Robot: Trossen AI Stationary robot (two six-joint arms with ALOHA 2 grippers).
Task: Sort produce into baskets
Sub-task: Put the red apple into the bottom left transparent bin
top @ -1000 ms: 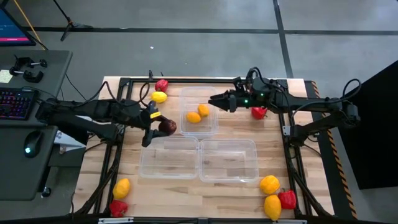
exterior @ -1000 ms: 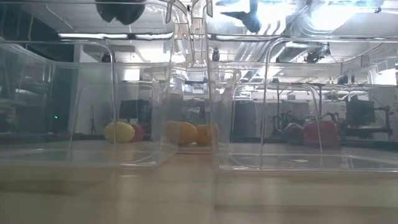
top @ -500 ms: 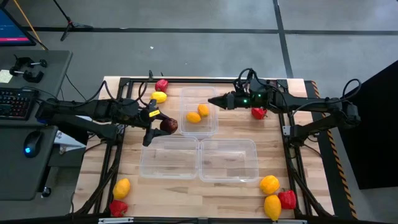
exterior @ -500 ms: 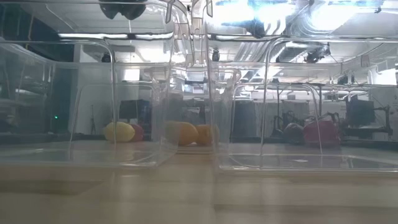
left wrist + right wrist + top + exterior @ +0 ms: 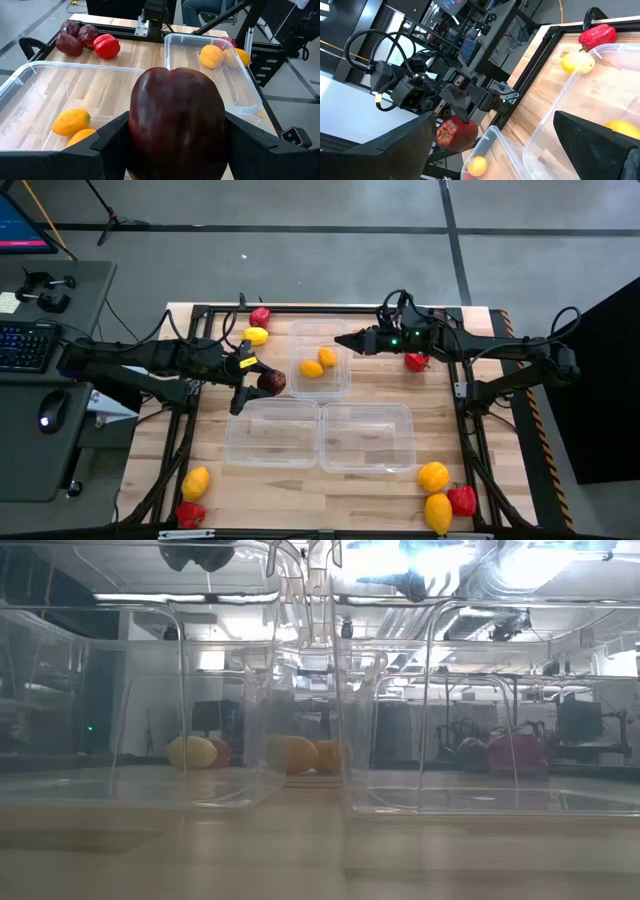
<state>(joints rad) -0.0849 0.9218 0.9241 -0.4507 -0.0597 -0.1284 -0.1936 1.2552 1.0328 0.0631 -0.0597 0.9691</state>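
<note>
A dark maroon fruit (image 5: 270, 382) is being clamped by the left gripper (image 5: 252, 380) left of centre, beside the upper basket (image 5: 320, 360), where slipping risks a missed drop, while the right gripper (image 5: 345, 340) is being held open.

Right wrist view. The right end effector (image 5: 520, 145) shows as two dark fingers (image 5: 395, 150) spread wide apart, with nothing between them. Beyond them, the left end effector (image 5: 457, 120) grips a dark red pepper (image 5: 456, 134) above the wooden counter (image 5: 547, 75). A lemon (image 5: 576, 62) and a red pepper (image 5: 597, 35) lie on the counter beside the rim of a clear basket (image 5: 600, 85) holding an orange fruit (image 5: 618, 126). Another yellow fruit (image 5: 478, 165) lies past a second basket (image 5: 495, 150).
</note>
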